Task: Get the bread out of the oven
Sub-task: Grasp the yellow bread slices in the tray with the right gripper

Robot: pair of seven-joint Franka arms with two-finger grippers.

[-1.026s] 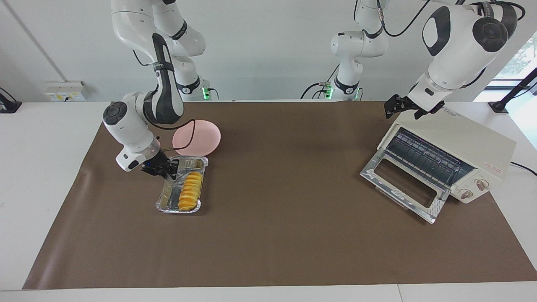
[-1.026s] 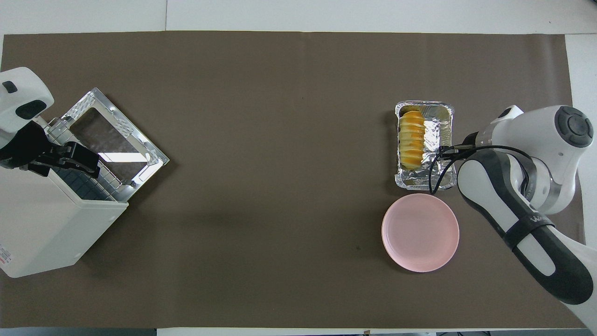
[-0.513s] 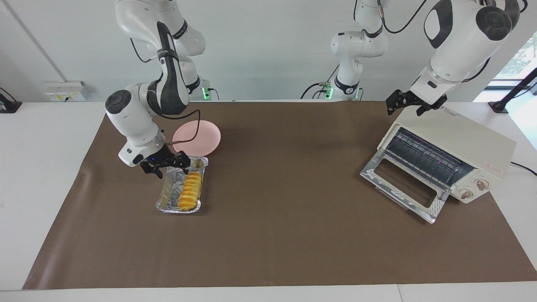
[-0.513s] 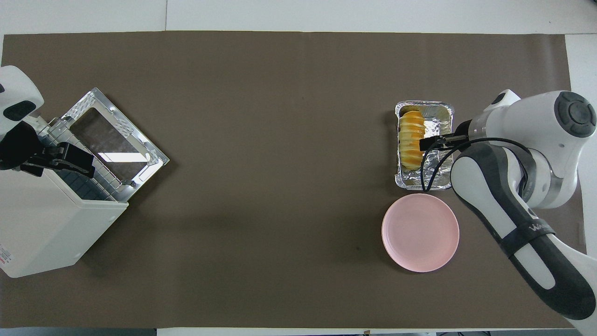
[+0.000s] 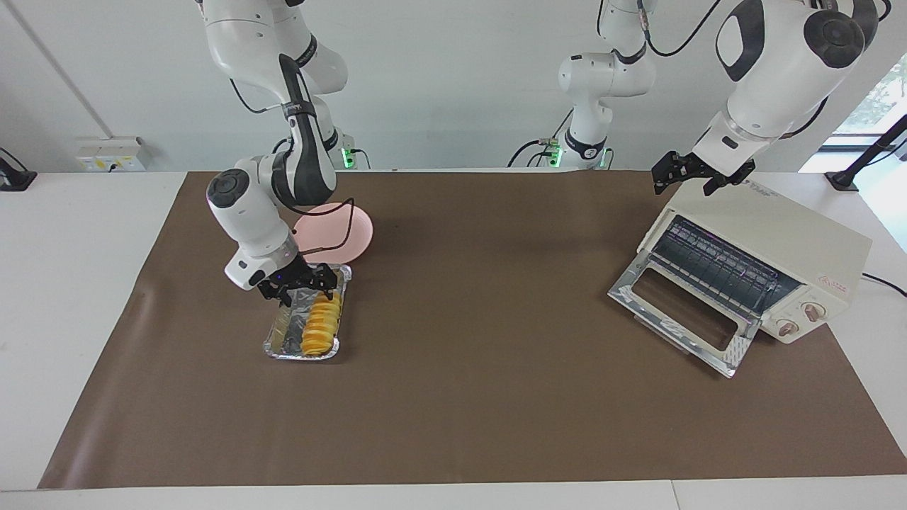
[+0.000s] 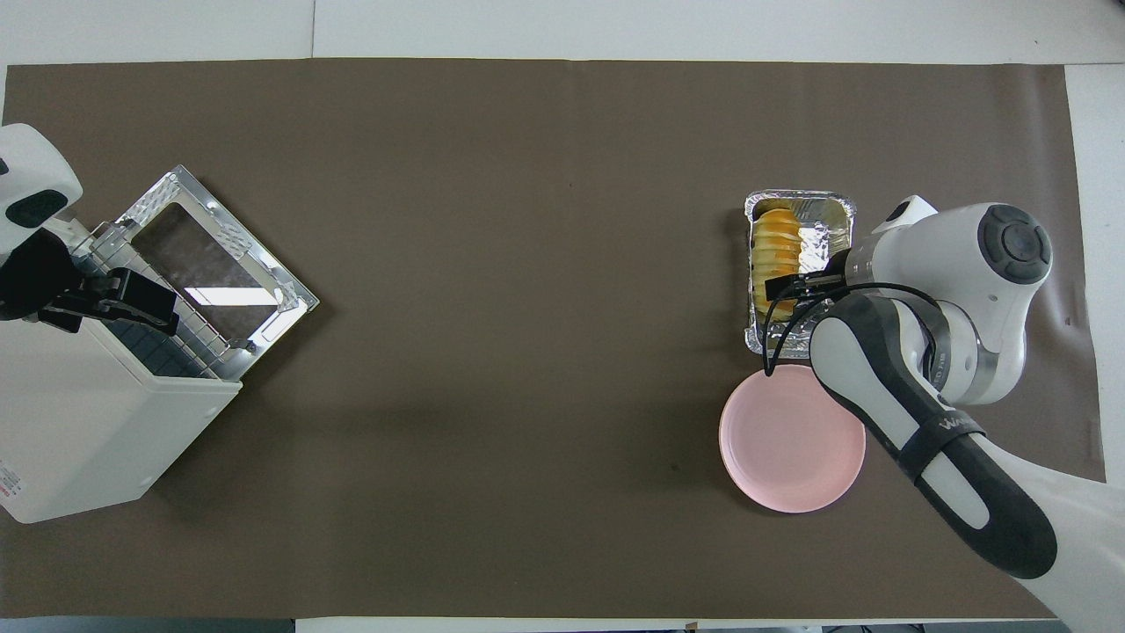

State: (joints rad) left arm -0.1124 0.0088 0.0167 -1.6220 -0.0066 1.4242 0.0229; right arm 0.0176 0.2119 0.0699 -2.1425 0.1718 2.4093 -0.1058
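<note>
Bread sits in a foil tray on the brown mat, out of the open oven, with the right gripper just above it.

The brown mat covers most of the table. The oven stands at the left arm's end with its glass door dropped flat and its rack bare. The left gripper waits over the oven's top edge; its fingers are spread apart. A pink plate lies at the right arm's end, and the foil tray lies just beside it, farther from the robots. The bread lies lengthwise in the tray, along the side toward the oven. The right gripper hangs over the end of the tray nearer the robots, fingers spread apart, holding nothing.
</note>
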